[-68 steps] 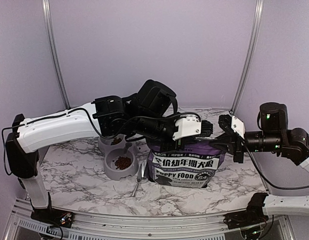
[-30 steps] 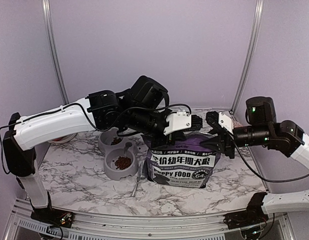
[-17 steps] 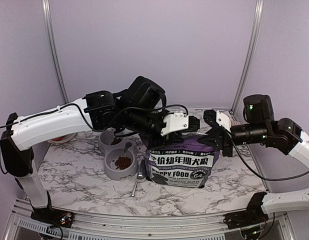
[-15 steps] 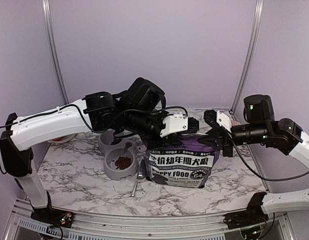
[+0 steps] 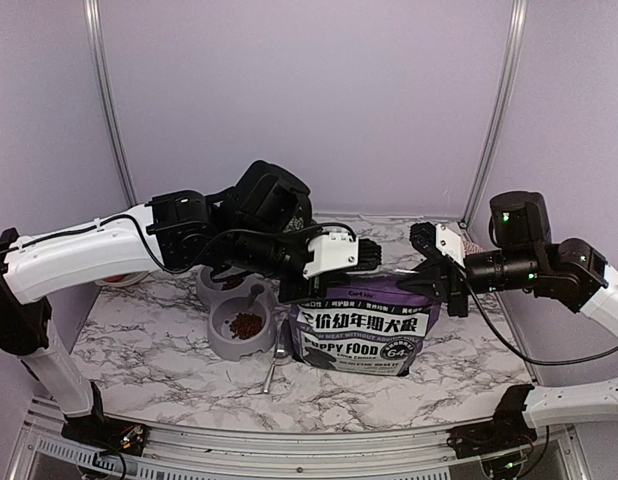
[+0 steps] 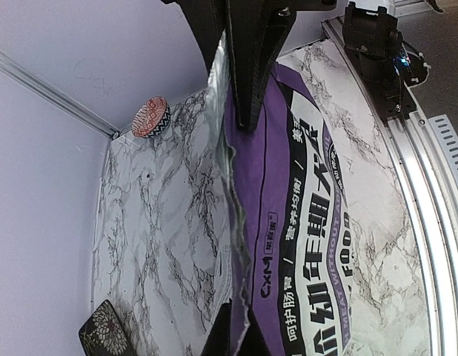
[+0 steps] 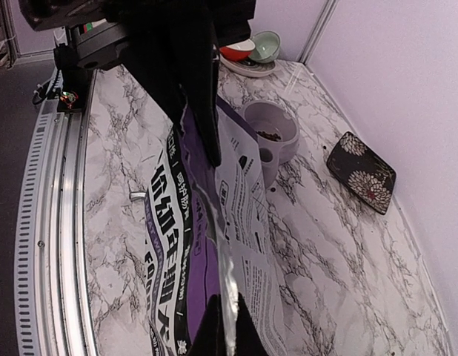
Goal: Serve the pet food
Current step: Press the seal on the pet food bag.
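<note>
The purple-and-white PUPPY FOOD bag [image 5: 364, 335] stands upright mid-table. My left gripper [image 5: 375, 256] is shut on the bag's torn top edge [image 6: 230, 245] at its left end; its fingertips [image 6: 227, 340] pinch the foil. At the other end my right gripper [image 5: 429, 272] is shut on the same edge [image 7: 227, 267]. Pet food [image 5: 246, 325] lies as a small heap in the front cup of the grey double bowl [image 5: 221, 342], and a few pellets [image 7: 269, 135] lie in the rear cup. The inside of the bag is hidden.
A metal scoop [image 5: 274, 368] lies on the marble between the bowl and the bag. A dark patterned tray [image 7: 360, 172] sits near the back wall. Red and green dishes [image 7: 247, 50] are stacked at the far left corner. A small patterned bowl [image 6: 150, 117] sits at the back right.
My left arm has swung left and lower, its gripper sliding left along the bag's top. The right gripper has closed on the edge and stayed nearly in place. The bag shifted slightly.
</note>
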